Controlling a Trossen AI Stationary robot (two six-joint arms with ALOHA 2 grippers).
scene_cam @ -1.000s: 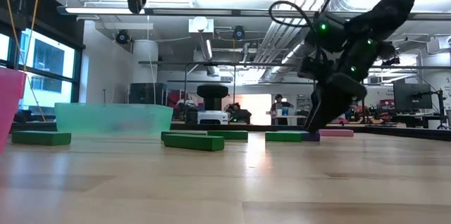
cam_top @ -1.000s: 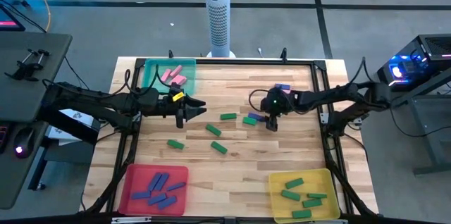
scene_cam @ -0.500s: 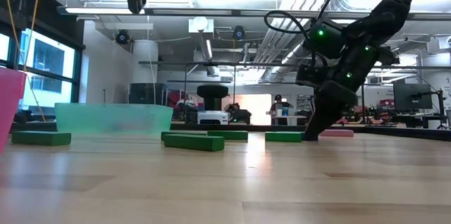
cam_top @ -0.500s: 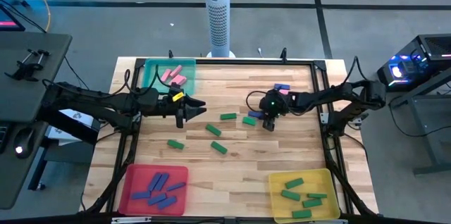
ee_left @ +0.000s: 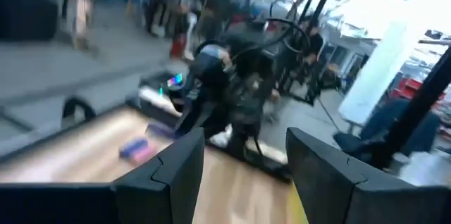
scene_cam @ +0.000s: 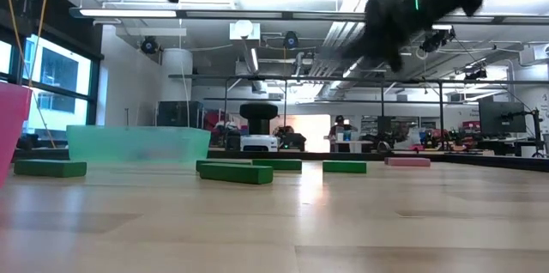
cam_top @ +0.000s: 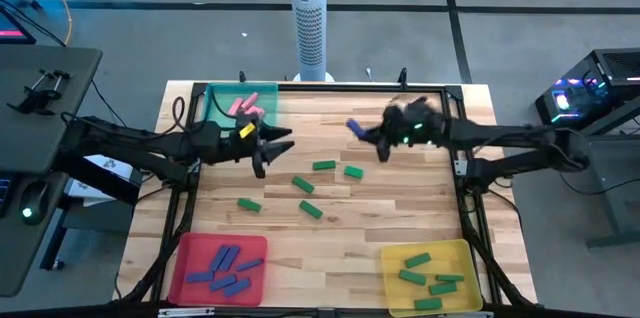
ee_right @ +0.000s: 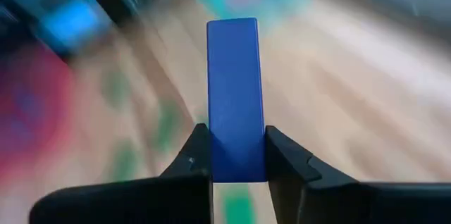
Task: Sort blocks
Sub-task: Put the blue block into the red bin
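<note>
Blocks: one blue block (ee_right: 235, 97) stands pinched between the fingers of the right gripper (cam_top: 362, 134), its long end sticking out ahead of them, lifted clear of the surface (cam_top: 400, 213). Below and toward the left gripper (cam_top: 266, 148), five green blocks (cam_top: 323, 166) lie loose on the wood; a pink and blue pair (ee_left: 139, 147) lies behind the right gripper near the far edge.

Risks, as I judge them: the hold takes only the block's lower end, so a fast swing could twist it loose or let it slide out. The red tray (cam_top: 190, 248) that holds the other blue blocks sits diagonally across from the right gripper, past the left one, whose jaws stand apart and empty. A straight path would pass close to that arm, and a low one could knock the green blocks about.

Around: the teal tray (cam_top: 215, 95) with pink blocks lies just behind the left gripper; the yellow tray (cam_top: 460, 253) with green blocks sits well to the near side of the right gripper.
</note>
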